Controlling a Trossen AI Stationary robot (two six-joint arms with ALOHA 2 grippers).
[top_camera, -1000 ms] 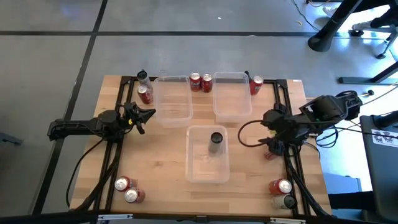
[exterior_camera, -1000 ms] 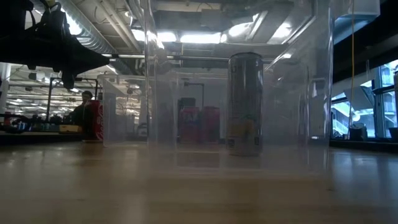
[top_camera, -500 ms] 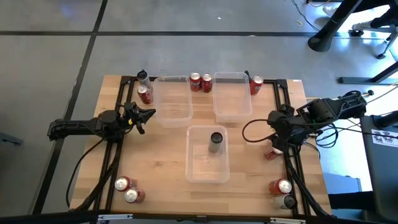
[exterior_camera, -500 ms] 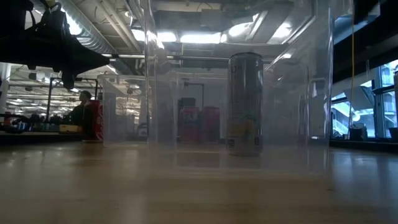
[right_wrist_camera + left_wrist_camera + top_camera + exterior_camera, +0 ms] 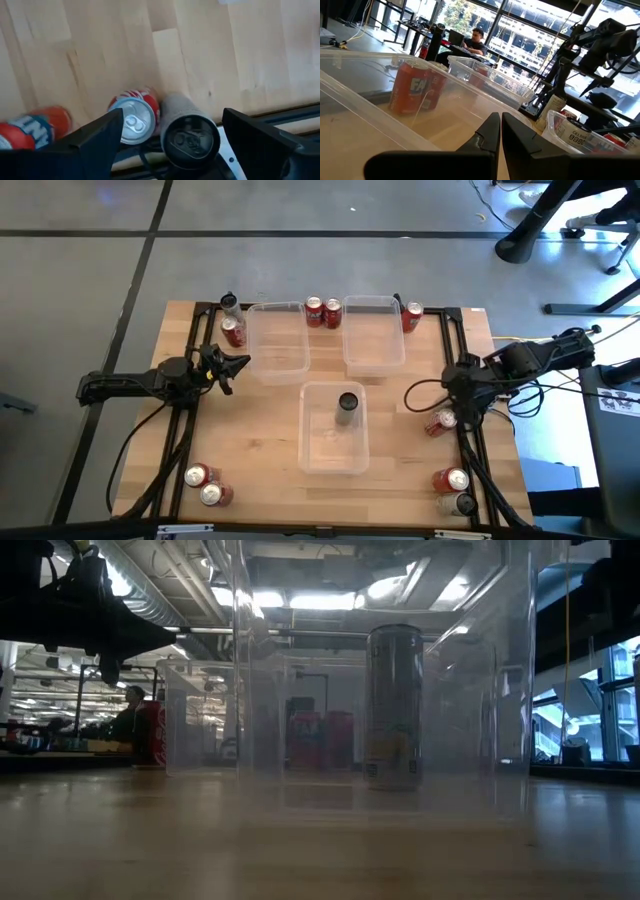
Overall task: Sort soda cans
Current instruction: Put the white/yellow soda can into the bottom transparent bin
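The right gripper [image 5: 447,402], jaws wide and empty, has swung outward, uncovering a standing red can [image 5: 440,422].

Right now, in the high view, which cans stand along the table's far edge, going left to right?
Dark-topped can → red can → pair of red cans → red can at the far right.

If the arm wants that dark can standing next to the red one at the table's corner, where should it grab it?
Probably from straight above, fingers closing across the round body of the dark can just below its top. It stands upright, touching the red can, so the open right gripper should pinch the sides not facing it.
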